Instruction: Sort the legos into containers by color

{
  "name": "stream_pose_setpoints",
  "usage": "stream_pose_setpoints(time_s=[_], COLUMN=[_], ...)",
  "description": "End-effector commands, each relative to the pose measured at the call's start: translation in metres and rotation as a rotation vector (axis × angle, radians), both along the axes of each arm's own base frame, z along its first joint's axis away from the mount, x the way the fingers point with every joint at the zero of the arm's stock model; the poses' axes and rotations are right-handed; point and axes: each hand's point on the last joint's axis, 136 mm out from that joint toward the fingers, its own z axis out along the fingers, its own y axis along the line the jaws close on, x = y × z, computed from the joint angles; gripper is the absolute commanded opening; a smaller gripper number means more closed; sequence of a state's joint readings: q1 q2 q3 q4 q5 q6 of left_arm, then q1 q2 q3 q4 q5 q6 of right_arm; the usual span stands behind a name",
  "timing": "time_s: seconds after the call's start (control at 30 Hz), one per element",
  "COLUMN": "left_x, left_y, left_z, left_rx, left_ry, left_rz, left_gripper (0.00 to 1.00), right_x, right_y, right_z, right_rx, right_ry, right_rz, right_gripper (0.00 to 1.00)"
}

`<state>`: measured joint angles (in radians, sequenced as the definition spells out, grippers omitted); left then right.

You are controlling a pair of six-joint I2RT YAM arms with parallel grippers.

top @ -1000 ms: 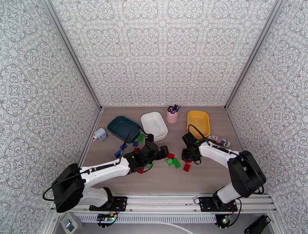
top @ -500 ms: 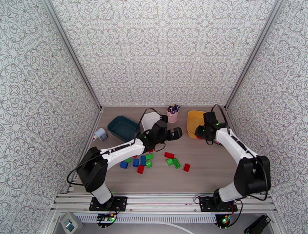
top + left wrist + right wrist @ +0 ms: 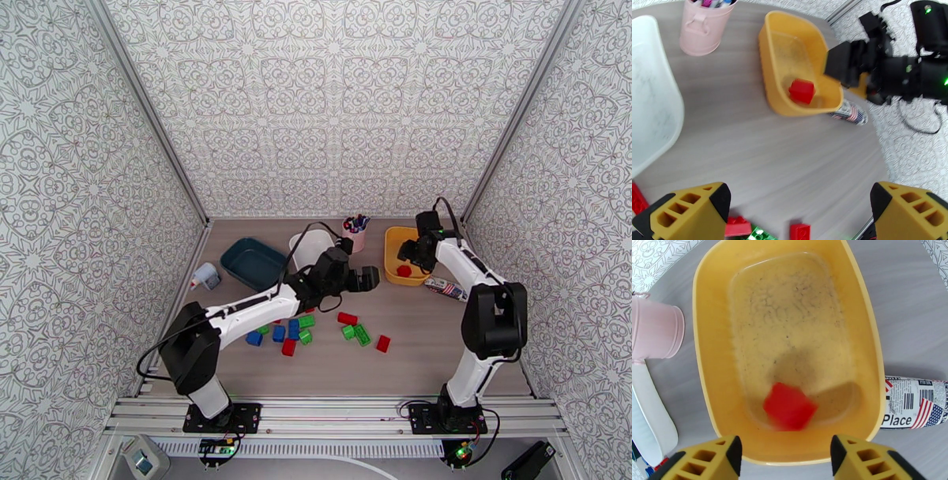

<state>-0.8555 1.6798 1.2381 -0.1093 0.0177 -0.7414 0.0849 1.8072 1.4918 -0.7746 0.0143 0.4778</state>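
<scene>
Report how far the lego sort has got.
Done: one red brick is in the yellow tub. In hand: nothing; the right gripper stands open above that tub, the left gripper open over the table. Left: the loose bricks, red, green and blue, on the table; the teal tub holds none, and the white tub looks bare where visible.

The right gripper [image 3: 784, 453] has opened over the yellow tub [image 3: 705, 358], where a red lego [image 3: 790, 405] now lies
</scene>
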Motion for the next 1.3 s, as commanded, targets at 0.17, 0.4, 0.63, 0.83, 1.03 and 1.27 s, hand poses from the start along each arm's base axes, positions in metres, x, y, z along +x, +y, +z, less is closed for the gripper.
stream_pose_setpoints(time_s=[0.17,0.4,0.63,0.83,1.03,1.27], left_x=[-0.017,-0.035,-0.049,-0.057,-0.059,-0.061], left_y=[0.031,0.060,0.086,0.090,0.085,0.083], left_z=[-0.004,-0.015,-0.030,-0.048,-0.052,-0.053], left_rx=[0.107,0.112,0.091,0.091,0.094,0.094], left_ry=[-0.032,-0.012,0.013,0.055,0.065,0.067], left_rz=[0.045,0.097,0.172,0.186,0.177,0.170], left_gripper=[0.99,0.99,0.99,1.00,0.99,0.99], right_x=[-0.043,-0.113,-0.192,-0.230,-0.237,-0.232], right_y=[0.012,0.052,0.087,0.102,0.107,0.114], right_z=[0.037,0.006,-0.051,-0.074,-0.085,-0.094], right_rx=[0.047,0.084,0.097,0.118,0.118,0.098], right_ry=[-0.065,0.015,0.142,0.192,0.201,0.214], right_rz=[0.055,0.172,0.247,0.258,0.229,0.228], right_gripper=[0.66,0.68,0.69,0.66,0.62,0.60])
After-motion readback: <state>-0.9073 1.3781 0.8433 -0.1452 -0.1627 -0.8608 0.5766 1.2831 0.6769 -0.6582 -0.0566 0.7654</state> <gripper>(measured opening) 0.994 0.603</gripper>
